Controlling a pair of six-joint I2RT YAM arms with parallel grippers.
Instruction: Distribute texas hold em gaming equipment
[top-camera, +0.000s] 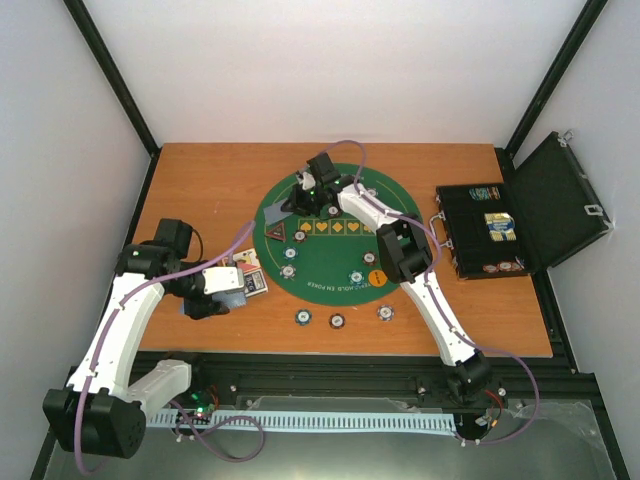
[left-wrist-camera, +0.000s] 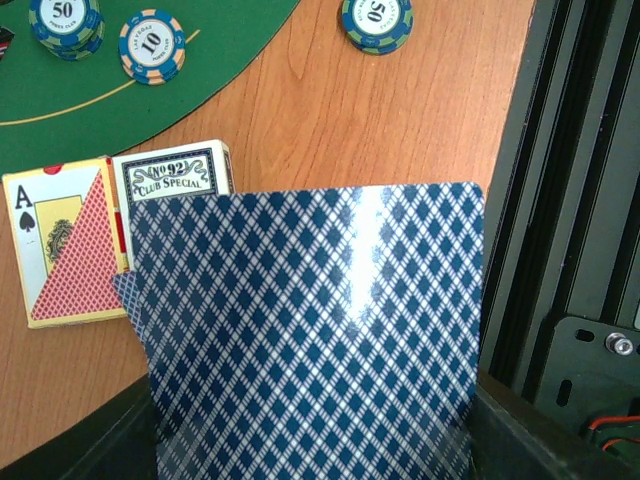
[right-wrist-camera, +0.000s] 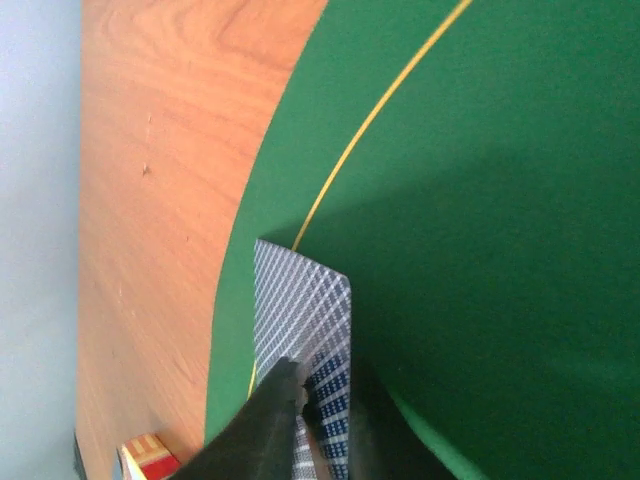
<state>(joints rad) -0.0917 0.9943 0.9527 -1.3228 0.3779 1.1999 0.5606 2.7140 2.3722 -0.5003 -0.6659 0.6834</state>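
Step in hand: deal one card at the far-left edge of the green mat (right-wrist-camera: 480, 200).

Right end effector (right-wrist-camera: 322, 388) is letting go of a blue-backed card (right-wrist-camera: 300, 310). The card sits at the mat's edge by the yellow line. I cannot tell whether it lies flat.

Plan: I finish releasing the card, then lift straight up so it does not drag onto the tabletop (right-wrist-camera: 170, 150).

Left end effector (top-camera: 225, 288) grasps the deck (left-wrist-camera: 310, 330) over the tabletop's front-left, just beside the card box (left-wrist-camera: 170, 178).
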